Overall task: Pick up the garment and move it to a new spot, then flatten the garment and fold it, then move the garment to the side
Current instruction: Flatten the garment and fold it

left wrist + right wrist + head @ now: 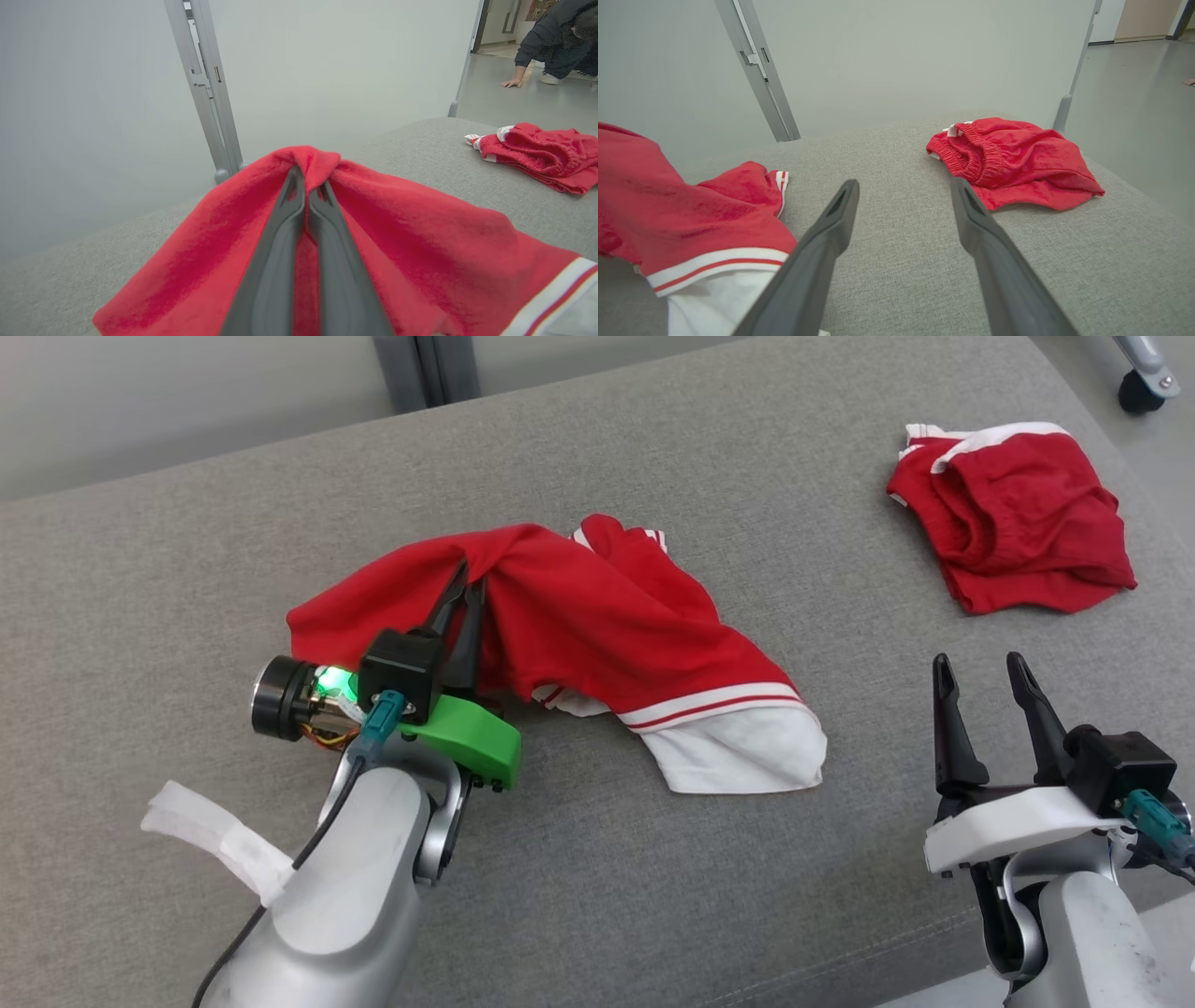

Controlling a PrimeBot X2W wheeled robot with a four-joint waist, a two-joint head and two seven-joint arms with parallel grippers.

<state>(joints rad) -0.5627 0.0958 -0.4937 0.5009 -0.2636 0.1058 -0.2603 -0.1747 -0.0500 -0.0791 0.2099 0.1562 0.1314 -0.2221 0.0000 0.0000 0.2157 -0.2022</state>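
Note:
A red garment with white and red striped trim lies crumpled on the grey cushioned surface, middle of the head view. My left gripper is shut on a pinched fold at the garment's upper edge; the left wrist view has the red garment bunched over the closed fingertips, tented upward. My right gripper stands open at the lower right, apart from the cloth, with nothing between its fingers. In the right wrist view the garment is off to the left of the spread fingers.
A second red garment with a white waistband lies bunched at the far right of the surface, also seen as the red bundle. A caster wheel stands on the floor beyond. A person crouches on the floor far off.

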